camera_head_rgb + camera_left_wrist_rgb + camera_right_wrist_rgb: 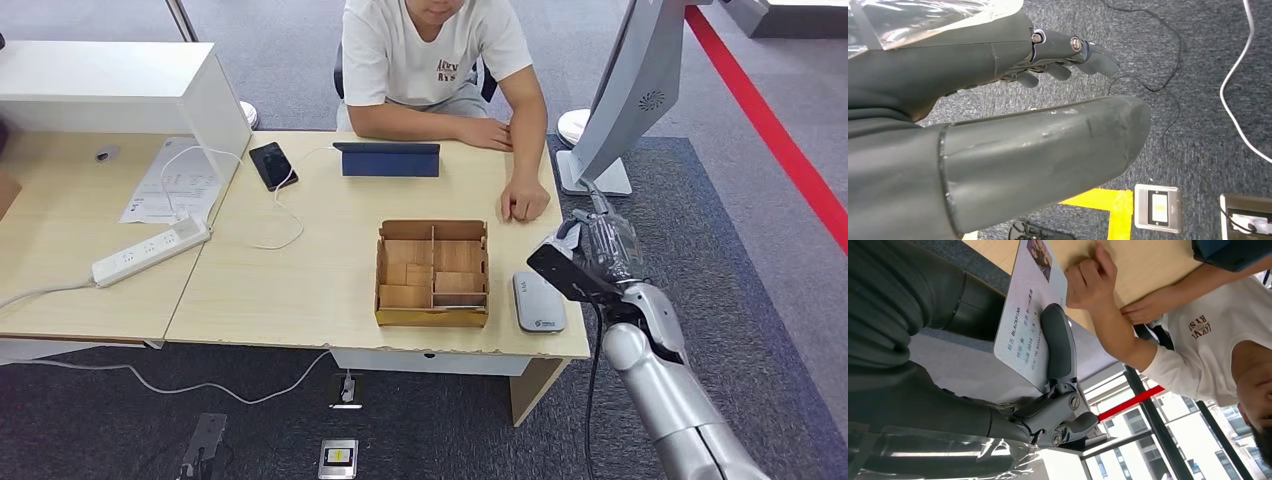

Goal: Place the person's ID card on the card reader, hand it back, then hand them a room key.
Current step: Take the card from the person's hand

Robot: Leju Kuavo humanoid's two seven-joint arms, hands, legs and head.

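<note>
Grey carpet runs under a light wooden desk [300, 270], with a red floor stripe [770, 130] at two o'clock of my head view. At the desk's four o'clock corner my right hand [585, 255] hangs just off the edge, and I can see it pinching the ID card [1030, 315] between the thumb and one dark finger [1058, 342] laid across the printed face. The card reader [539, 301], a flat grey pad, lies on the desk just beside that hand, at about its eight o'clock; card and reader are apart. A wooden divided box [432, 272] sits next to the reader at its nine o'clock. I cannot make out a room key in it.

Across the desk at twelve o'clock a person in a white shirt [430, 45] sits with one fist [523, 200] resting on the wood near my right hand.

My left hand [998, 100] hangs over the carpet, thumb and fingers apart, holding nothing.
</note>
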